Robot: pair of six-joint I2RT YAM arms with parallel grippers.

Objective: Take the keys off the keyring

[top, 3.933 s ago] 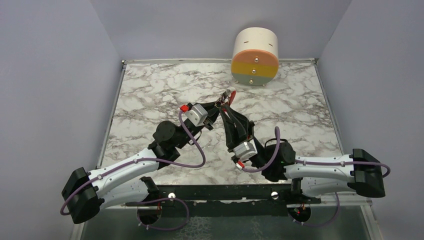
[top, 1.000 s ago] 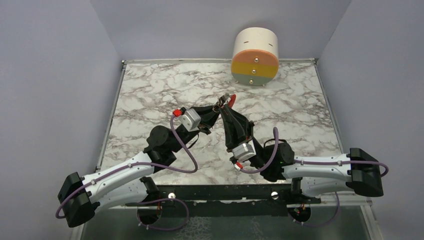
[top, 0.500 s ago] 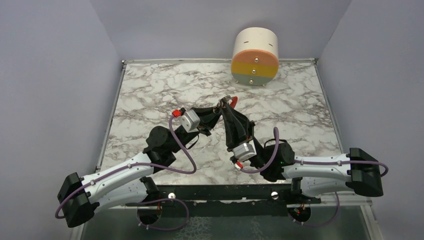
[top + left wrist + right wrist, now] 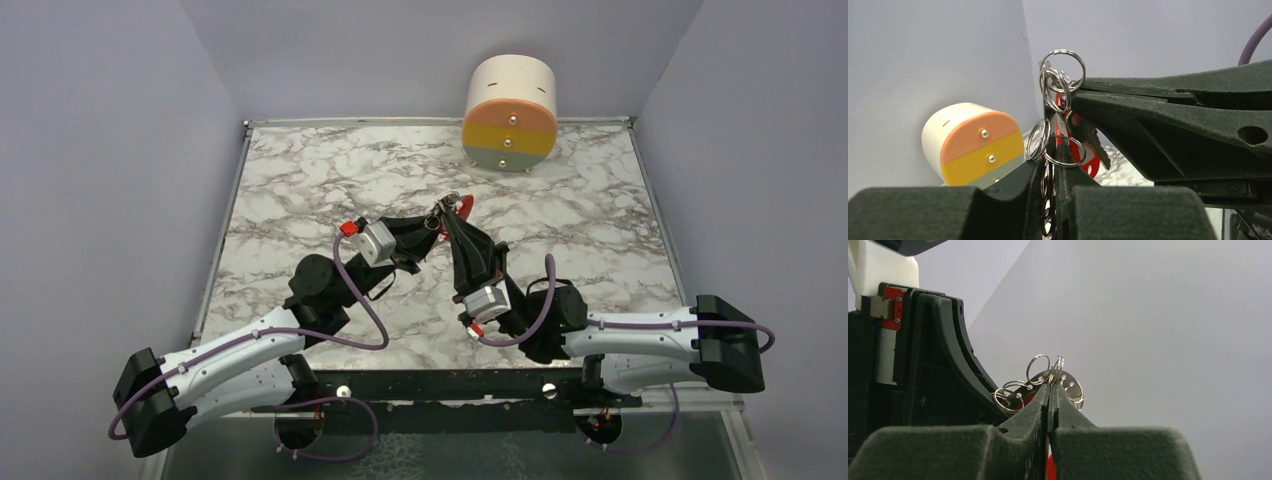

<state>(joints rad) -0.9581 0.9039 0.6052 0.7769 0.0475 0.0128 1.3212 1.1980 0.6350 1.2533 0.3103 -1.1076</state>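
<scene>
Marble-look table (image 4: 300,180) boxed in by plain lilac walls (image 4: 110,150), with one round white drawer box (image 4: 510,112) at the far edge. It has three drawer fronts, peach, yellow and grey-green, with one knob each.

Both arms meet just on the near side of that box, tips almost touching, and the keyring (image 4: 1052,87) is strung between them, up off the table.

The left gripper (image 4: 1050,167) is closed down to a slit, and the chain links run straight down into that slit, so it's pinching the chain.

The right gripper (image 4: 1050,390) has its two fingers pressed flat together. Thin silver rings poke out right at the tip seam, so it looks clamped on the ring bunch.

In the left wrist view I count at least four silver rings. The biggest one is on top, and the drawer box sits off to the left behind them.

I can make out one dark key (image 4: 1091,142) hanging under the right fingers. A red piece (image 4: 1084,159) with a hole sits right behind it. I honestly can't tell whether that's the other key or the clip.

The right wrist view also shows a curved silver strip (image 4: 1068,382) with little holes.
</scene>
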